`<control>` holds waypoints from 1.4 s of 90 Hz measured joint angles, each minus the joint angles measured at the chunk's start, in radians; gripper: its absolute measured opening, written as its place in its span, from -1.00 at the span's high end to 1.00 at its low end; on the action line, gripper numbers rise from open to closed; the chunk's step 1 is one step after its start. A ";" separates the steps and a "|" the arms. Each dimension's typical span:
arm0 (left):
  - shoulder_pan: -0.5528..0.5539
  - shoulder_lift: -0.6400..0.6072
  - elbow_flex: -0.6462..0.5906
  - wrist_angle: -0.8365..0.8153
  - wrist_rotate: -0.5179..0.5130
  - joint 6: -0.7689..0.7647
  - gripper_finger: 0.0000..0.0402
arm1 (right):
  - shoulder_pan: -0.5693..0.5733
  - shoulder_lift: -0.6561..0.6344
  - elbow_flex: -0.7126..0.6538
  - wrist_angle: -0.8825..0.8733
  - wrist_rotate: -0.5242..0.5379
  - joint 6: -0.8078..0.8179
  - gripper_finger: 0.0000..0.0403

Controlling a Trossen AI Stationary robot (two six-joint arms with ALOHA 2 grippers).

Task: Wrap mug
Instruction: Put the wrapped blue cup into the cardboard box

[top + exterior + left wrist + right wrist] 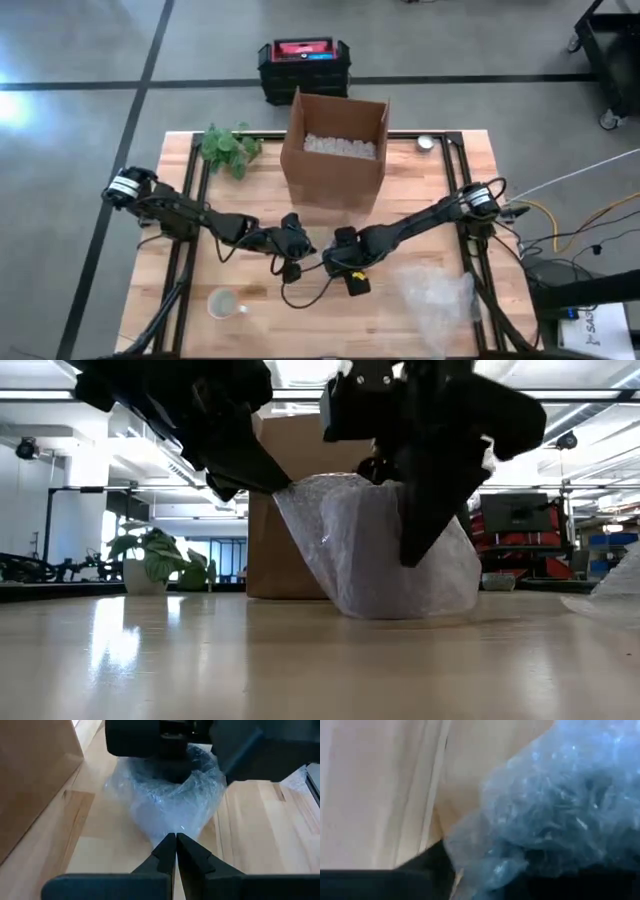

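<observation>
Two grippers met at the bubble-wrap bundle (385, 550) on the table's (440, 330) middle, before the cardboard box (335, 150). The left gripper (175, 841) pinched the film's edge with clenched jaws; the right gripper (425, 545) pressed into the top, its jaws hidden. The wrap looked soft and slippery, any mug inside probably fragile, so gathered edges seemed safest

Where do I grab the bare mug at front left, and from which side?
Likely the rim wall of the mug, from straight above: it stands upright, mouth open, nothing crowding it. The left gripper is shut on the bubble wrap.
</observation>
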 joint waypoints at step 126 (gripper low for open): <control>-0.020 -0.134 -0.002 -0.047 -0.010 0.052 1.00 | -0.714 -0.105 0.684 -0.307 -0.144 -0.298 0.96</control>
